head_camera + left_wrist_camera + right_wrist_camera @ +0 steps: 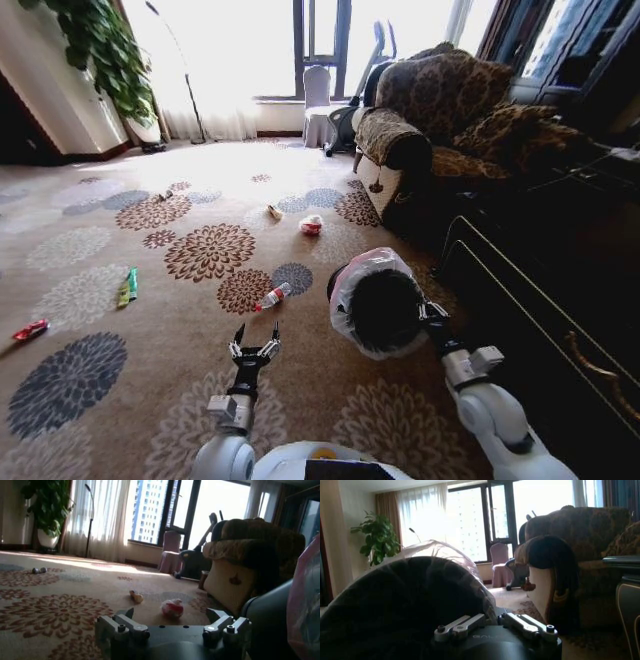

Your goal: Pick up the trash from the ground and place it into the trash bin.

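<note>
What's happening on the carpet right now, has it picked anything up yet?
No litter is in hand yet. The right gripper is shut on the rim of the trash bin, holding it tipped over the carpet beside the armchair. The left gripper hangs open and empty just short of the clear bottle. The green wrapper, red wrapper, white-red wad and a yellowish scrap all lie scattered on the carpet.

Beige carpet (300,390) with brown and grey flowers. Past the left gripper (254,338), a clear bottle (271,297), red-capped. Black bin (383,310), pinkish bag.
</note>
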Available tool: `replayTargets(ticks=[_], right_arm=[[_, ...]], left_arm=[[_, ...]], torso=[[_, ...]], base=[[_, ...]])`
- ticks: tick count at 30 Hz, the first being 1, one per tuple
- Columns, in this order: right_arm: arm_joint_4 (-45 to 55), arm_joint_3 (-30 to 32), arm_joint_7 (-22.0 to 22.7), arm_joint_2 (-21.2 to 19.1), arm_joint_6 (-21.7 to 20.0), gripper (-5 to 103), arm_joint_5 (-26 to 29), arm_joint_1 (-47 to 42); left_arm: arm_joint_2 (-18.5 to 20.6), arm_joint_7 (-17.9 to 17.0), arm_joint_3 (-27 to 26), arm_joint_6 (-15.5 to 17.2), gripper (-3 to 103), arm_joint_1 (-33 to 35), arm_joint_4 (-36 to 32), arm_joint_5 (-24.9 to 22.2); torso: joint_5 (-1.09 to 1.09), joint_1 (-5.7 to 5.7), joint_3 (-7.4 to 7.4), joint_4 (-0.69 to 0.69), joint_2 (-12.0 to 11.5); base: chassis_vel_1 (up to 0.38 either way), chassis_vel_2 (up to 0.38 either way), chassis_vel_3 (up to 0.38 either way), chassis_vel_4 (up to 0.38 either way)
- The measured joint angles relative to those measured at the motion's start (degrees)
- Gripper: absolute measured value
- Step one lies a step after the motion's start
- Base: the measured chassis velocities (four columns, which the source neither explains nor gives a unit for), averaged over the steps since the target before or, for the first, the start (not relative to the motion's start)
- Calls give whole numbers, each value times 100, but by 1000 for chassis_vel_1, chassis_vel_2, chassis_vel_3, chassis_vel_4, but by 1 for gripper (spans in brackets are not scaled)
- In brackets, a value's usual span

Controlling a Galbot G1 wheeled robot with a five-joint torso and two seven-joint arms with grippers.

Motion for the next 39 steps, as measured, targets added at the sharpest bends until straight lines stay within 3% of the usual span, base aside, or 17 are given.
replayTargets(ticks=[11,20,26,39], right_arm=[[20,41,-2,-48,36,0,53,-27],[111,14,0,-48,25,0,55,-92],[156,8,3,-25,111,0,58,-135],[171,-2,-2,-55,65,0,24,-147]], left_arm=[[-48,0,34,-5,96,-2,41,27],[-57,1,45,-12,100,-18,53,28],[-46,4,43,-19,96,-13,53,28],[-48,5,50,-20,97,6,57,42]], torso=[[-1,-4,-4,0,1],[-4,-2,-2,0,1],[1,3,1,0,0],[1,-4,-3,0,1]], base=[[-14,6,25,-8],[-275,2,295,-1],[-273,19,234,-22],[26,18,-17,-11]])
